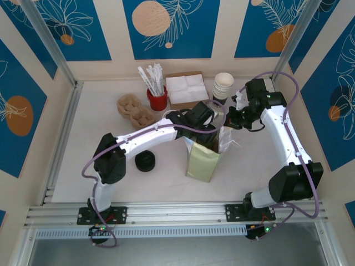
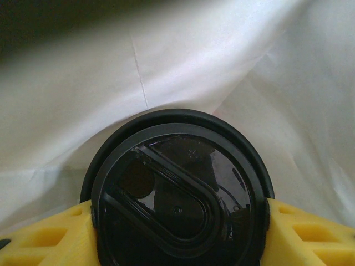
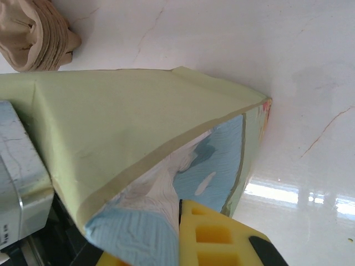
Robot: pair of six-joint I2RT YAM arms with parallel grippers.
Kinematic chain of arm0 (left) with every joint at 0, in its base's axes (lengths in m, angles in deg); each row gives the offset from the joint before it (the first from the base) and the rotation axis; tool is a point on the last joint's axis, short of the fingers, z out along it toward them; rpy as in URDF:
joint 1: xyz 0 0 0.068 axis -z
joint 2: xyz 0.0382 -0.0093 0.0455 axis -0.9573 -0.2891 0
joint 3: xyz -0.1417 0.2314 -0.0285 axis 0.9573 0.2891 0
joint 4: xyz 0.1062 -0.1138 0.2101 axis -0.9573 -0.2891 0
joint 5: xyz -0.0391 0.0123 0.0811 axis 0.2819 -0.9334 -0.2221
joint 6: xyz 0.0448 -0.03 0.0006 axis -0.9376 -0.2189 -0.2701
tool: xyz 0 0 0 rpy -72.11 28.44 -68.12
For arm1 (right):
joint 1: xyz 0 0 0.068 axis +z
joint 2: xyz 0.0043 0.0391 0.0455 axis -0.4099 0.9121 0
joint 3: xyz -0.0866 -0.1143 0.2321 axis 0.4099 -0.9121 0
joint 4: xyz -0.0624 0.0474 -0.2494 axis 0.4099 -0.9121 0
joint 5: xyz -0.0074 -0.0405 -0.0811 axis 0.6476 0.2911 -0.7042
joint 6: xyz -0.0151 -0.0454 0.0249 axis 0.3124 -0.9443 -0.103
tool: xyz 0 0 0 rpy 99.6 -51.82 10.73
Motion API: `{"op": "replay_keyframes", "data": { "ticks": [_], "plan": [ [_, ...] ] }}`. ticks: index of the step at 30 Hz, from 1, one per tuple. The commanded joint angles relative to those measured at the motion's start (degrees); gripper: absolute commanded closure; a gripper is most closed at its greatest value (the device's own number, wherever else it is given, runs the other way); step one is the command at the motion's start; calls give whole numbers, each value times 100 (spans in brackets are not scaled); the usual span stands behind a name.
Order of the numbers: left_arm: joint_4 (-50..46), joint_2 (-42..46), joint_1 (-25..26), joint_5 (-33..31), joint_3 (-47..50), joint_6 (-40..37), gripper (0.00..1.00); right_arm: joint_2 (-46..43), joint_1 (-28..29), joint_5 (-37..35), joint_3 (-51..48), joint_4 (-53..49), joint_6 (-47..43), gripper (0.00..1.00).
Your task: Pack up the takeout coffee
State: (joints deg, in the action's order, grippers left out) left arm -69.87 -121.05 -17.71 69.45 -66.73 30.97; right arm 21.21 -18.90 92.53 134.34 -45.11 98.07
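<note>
The takeout coffee shows in the left wrist view as a round black lid point(image 2: 177, 199) between the yellow fingers point(image 2: 44, 238) of my left gripper point(image 2: 177, 227), which is part open. The white inner wall of a paper bag surrounds it. From above, my left gripper point(image 1: 209, 126) reaches into the open top of the pale green paper bag point(image 1: 204, 160), which stands upright mid-table. My right gripper point(image 1: 228, 121) is shut on the bag's rim. In the right wrist view its yellow finger point(image 3: 222, 233) pinches the bag's edge point(image 3: 166, 166).
A stack of white cups point(image 1: 223, 86), napkins point(image 1: 187, 88) and a red cup of stirrers point(image 1: 157, 100) stand at the back. Cardboard cup carriers point(image 1: 135, 110) lie back left. A pile of black lids point(image 1: 146, 161) sits left of the bag.
</note>
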Motion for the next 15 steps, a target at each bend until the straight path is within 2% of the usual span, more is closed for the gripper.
{"op": "replay_keyframes", "data": {
  "ticks": [1,15],
  "plan": [
    [-68,-275,11,-54,38,-46,38,-69,41,-26,59,-397,76,100],
    [-261,-674,15,-124,-143,-15,39,-125,54,135,-67,-312,267,100]
  ]
}}
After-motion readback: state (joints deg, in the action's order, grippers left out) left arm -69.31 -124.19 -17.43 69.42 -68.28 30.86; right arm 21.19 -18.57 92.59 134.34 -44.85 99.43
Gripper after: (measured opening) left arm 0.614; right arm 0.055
